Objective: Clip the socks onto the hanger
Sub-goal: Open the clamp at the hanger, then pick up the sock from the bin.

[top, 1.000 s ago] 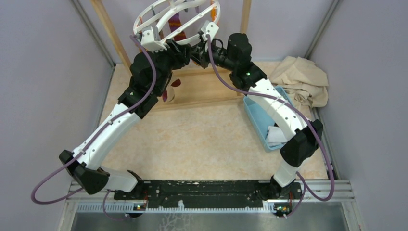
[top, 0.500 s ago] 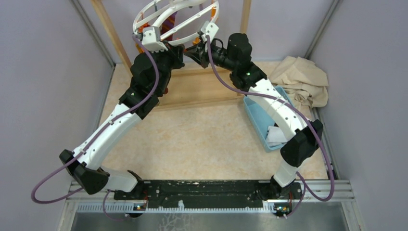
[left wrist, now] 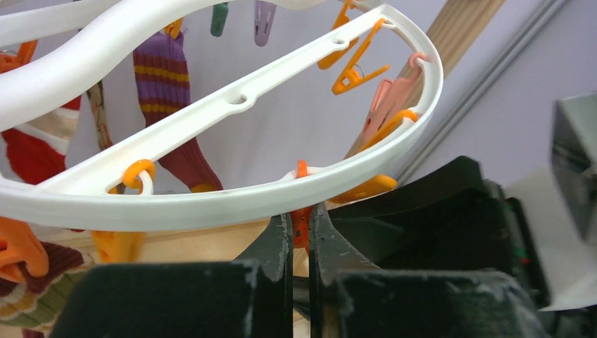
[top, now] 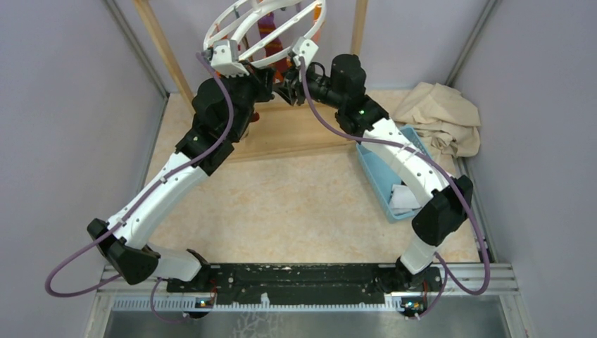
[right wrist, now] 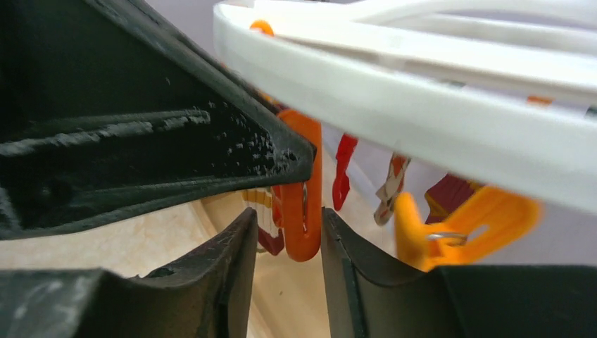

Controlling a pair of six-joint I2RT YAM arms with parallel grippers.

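Pale purple walls close in a beige speckled table [top: 296,204], and a light wooden pole frame [top: 163,53] stands at its far end. Both arms reach up there and meet under the hanger [top: 264,28]. The left gripper [left wrist: 300,215] has its two fingers pressed almost together on an orange peg [left wrist: 301,229] that hangs from the near rim of the white ring. The right gripper [right wrist: 288,215] comes at the same spot from the other side. Its jaws stand apart with the lower end of an orange peg [right wrist: 301,211] between them, not pinched. The black tip of the left gripper meets the upper part of that peg and fills much of the right wrist view, hiding what lies behind it. Further round the ring hang more orange pegs [left wrist: 352,70] and a teal one [left wrist: 220,17]. The socks are on the far side of the ring: a purple striped sock [left wrist: 165,77] hangs from a peg, a red sock [left wrist: 28,151] is beside it at the left edge, and a brown striped one [left wrist: 42,282] is lower down, partly cut off by the gripper body. Well to the right on the table, a blue bin [top: 373,165] lies half under the right arm with something white [top: 403,197] in it. A crumpled beige cloth [top: 440,116] lies just behind the bin.
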